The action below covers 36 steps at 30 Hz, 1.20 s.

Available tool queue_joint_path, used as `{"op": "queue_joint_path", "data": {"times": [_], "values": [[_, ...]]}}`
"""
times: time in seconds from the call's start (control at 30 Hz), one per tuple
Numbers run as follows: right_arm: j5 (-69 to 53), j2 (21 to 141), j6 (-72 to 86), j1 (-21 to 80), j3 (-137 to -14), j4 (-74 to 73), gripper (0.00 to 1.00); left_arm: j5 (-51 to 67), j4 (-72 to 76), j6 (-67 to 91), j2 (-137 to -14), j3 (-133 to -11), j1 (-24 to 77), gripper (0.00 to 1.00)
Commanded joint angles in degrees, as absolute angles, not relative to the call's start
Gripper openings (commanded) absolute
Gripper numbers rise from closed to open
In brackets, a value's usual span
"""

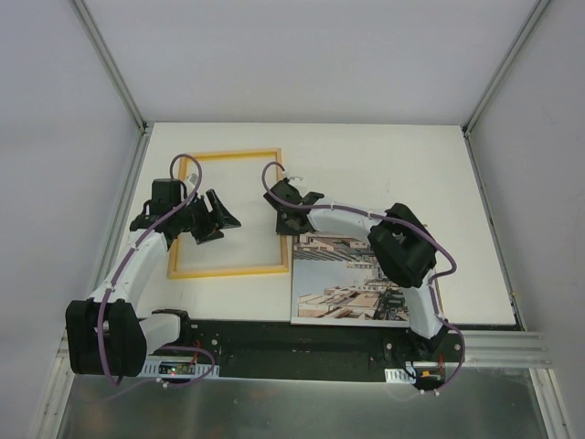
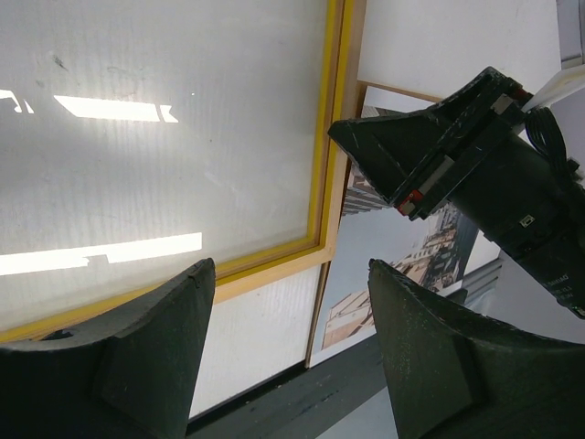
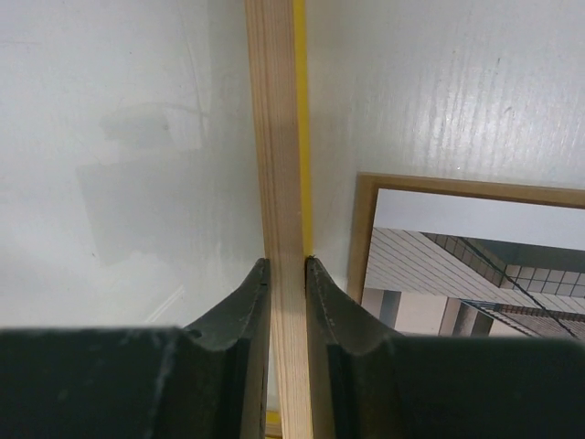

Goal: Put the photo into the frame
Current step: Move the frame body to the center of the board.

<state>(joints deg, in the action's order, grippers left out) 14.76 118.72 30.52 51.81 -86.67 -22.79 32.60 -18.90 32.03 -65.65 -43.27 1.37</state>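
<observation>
White tabletop (image 1: 393, 174), grey walls (image 1: 302, 55); R gripper (image 3: 285, 267) clamps frame (image 3: 277, 137), photo (image 1: 343, 283) beside.

Your top camera looks steeply down from high above the near edge of the table (image 1: 384, 155), far enough to take in all of it. Your left wrist view slants low across a corner of the frame (image 2: 325, 183). Your right wrist view looks straight down, very near, on the same rail, and both catch the photo (image 3: 475, 265) edge.
</observation>
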Motion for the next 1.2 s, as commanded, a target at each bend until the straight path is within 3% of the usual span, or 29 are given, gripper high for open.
{"op": "queue_joint_path", "data": {"times": [0.0, 0.3, 0.4, 0.63, 0.9, 1.17], "values": [[14.1, 116.3, 34.5, 52.6, -83.5, -21.6, 0.02, 33.7, -19.3, 30.8, -63.6, -42.3, 0.6, 0.67], [13.4, 113.7, 36.7, 53.9, -78.8, -18.5, 0.11, 33.8, -19.3, 31.0, -62.8, -41.7, 0.6, 0.68], [13.1, 113.1, 36.7, 54.2, -78.2, -18.1, 0.19, 33.8, -19.3, 31.1, -63.0, -41.8, 0.6, 0.68], [12.8, 110.0, 33.8, 54.1, -78.5, -17.9, 0.48, 34.8, -19.2, 30.8, -62.6, -41.9, 0.6, 0.73], [11.1, 101.2, 29.4, 51.6, -77.3, -18.3, 0.57, 37.1, -18.5, 31.2, -60.6, -40.2, 2.5, 0.72], [10.9, 83.3, 27.3, 42.0, -62.6, -19.0, 0.58, 26.8, -11.4, 37.9, -67.6, -42.6, 21.1, 0.70]]}}
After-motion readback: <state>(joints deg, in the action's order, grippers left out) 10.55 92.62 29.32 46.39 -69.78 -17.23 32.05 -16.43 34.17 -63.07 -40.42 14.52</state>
